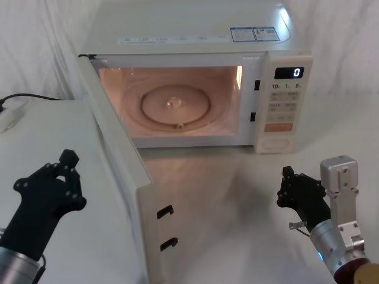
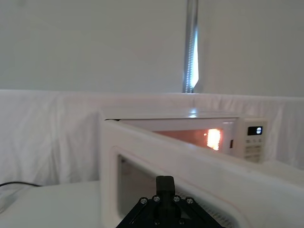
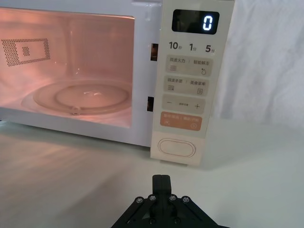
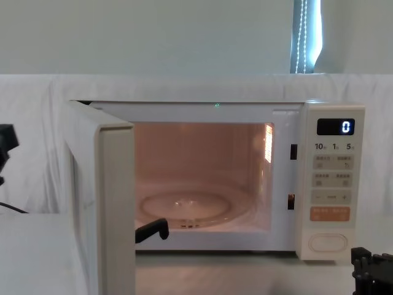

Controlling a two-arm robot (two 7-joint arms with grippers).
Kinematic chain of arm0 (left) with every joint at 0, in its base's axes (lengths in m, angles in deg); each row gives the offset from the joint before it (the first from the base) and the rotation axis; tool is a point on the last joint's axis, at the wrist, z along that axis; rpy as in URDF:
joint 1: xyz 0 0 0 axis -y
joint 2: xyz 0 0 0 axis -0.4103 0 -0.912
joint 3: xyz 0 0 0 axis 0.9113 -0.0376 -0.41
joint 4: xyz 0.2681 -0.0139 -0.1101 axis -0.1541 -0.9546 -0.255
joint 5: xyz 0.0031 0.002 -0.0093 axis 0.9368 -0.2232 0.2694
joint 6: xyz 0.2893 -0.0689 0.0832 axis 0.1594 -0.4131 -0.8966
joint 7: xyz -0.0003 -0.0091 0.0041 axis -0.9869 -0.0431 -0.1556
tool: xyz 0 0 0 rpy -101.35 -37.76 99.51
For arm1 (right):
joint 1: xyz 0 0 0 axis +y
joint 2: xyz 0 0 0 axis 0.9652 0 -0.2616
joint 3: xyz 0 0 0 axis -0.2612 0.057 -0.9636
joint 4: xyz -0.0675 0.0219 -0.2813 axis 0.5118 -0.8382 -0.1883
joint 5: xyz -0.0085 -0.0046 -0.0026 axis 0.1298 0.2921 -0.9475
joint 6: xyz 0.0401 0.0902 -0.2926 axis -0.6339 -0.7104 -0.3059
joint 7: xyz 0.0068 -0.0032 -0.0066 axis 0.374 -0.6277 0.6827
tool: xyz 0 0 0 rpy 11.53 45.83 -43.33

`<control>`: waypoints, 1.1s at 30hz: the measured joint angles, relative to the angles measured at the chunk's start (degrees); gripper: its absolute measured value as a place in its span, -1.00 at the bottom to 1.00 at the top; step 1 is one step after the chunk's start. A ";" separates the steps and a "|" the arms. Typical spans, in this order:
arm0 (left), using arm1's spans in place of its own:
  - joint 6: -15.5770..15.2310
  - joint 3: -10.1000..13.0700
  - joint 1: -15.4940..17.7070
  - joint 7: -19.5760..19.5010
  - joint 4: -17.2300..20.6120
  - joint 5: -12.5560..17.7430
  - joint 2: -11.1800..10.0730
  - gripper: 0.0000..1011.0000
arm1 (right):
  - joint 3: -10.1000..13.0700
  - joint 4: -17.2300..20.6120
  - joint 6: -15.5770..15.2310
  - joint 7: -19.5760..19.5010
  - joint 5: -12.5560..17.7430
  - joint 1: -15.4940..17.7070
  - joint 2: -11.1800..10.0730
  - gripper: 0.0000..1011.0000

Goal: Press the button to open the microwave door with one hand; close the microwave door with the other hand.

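The cream microwave (image 1: 189, 35) stands at the back of the table with its cavity lit. The microwave door (image 1: 115, 160) is swung wide open toward me on the left, edge-on in the chest view (image 4: 113, 209). The oval button (image 3: 177, 147) sits at the bottom of the control panel, below the orange key. My left gripper (image 1: 68, 158) is shut and empty, hovering left of the door's outer face, a short gap away. My right gripper (image 1: 288, 174) is shut and empty too, low in front of the panel and well short of the button (image 1: 274, 143).
A glass turntable (image 1: 175, 106) lies inside the cavity. Two black latch hooks (image 1: 166, 211) stick out of the door's free edge. A black cable (image 1: 23, 96) runs along the table's far left. White cloth hangs behind the microwave.
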 joint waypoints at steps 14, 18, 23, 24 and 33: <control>-1.14 3.37 3.68 -0.64 -1.63 0.49 -1.18 -1.00 | 0.00 0.00 0.00 0.00 0.00 0.00 0.00 -1.00; -1.20 4.13 4.79 -0.41 -2.37 0.87 -1.12 -1.00 | 0.00 0.00 0.00 0.00 0.00 0.00 0.00 -1.00; -1.15 5.02 6.13 -0.10 -3.33 1.61 -1.06 -1.00 | 0.00 0.00 0.00 0.00 0.00 0.00 0.00 -1.00; -1.07 5.30 6.64 -0.03 -3.68 1.91 -1.02 -1.00 | 0.00 0.00 0.00 0.00 0.00 0.00 0.00 -1.00; -1.07 7.05 9.59 0.10 -5.79 3.30 -0.67 -1.00 | 0.00 0.00 0.00 0.00 0.00 0.00 0.00 -1.00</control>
